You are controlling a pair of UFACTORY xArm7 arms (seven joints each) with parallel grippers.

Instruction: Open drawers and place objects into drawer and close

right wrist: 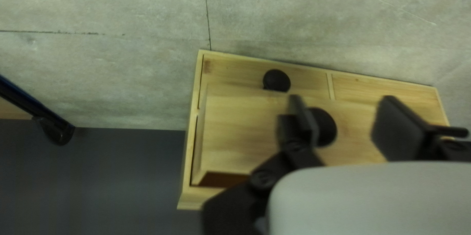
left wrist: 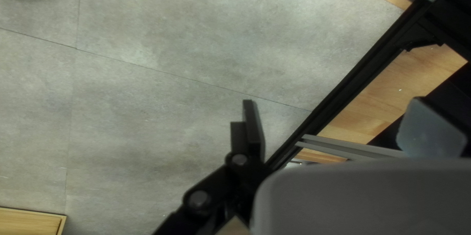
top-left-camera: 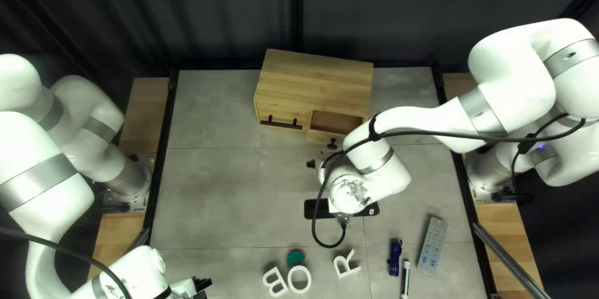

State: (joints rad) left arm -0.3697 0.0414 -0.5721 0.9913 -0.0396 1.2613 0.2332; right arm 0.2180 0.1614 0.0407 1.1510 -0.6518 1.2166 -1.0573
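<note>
Can see the drawer [top-left-camera: 337, 122] pulled out at the right side of the wooden cabinet [top-left-camera: 318, 77], near the table's far edge. Can make out a black round knob [top-left-camera: 332, 143] on its front and, in the right wrist view, another round knob [right wrist: 276, 79] on the cabinet behind. Also a black bar handle [top-left-camera: 281, 123] on the cabinet's left side, in the top left view.

Near the open drawer, see the right gripper [top-left-camera: 313, 163], jaws apart, with the drawer's knob between them and closer to one; can't tell about touching. Under that arm, a long black part of the arm itself, partly hidden.

Nearer the front, find white letters lying flat: B [top-left-camera: 274, 281], O [top-left-camera: 299, 279] and, a bit apart, R [top-left-camera: 347, 264], with a green piece [top-left-camera: 295, 257] right by the O. Farther right, a dark blue tool [top-left-camera: 395, 257], a marker [top-left-camera: 405, 280] just beside it, and a grey remote [top-left-camera: 432, 246] lying tilted.

At the front left, well apart from the cabinet, see the left gripper [top-left-camera: 201, 284], jaws wide apart over the bare grey tabletop [left wrist: 162, 117].
</note>
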